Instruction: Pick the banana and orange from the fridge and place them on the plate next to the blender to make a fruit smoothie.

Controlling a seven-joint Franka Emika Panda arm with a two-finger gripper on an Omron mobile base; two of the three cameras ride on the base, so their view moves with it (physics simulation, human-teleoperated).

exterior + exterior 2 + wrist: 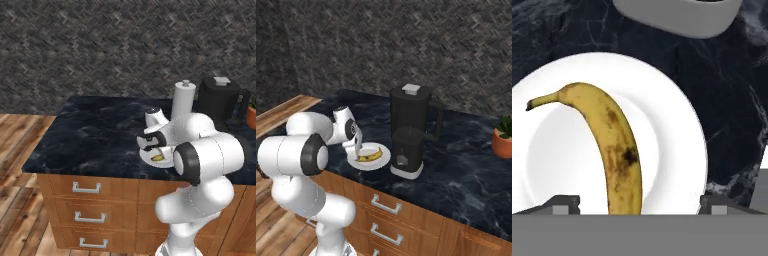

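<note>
The banana [617, 145], yellow with brown spots, lies on the white plate [677, 125] on the dark counter. My gripper [639, 205] is open just above the plate, its fingertips [564, 204] set wide apart on either side of the banana's lower end, not touching it. From the right base view the gripper [357, 151] hangs over the plate's [378, 164] left side, next to the banana [372, 156]. The black blender [411, 125] stands just right of the plate. In the left base view the plate [149, 159] and banana [158, 158] peek out under the hand [154, 149]. Orange and fridge are out of view.
A white paper-towel roll [183, 102] stands behind the plate beside the blender [218, 100]. A potted plant [502, 137] sits at the far right of the black marble counter [95, 130]. Wooden drawers [87, 187] run below the counter's front edge.
</note>
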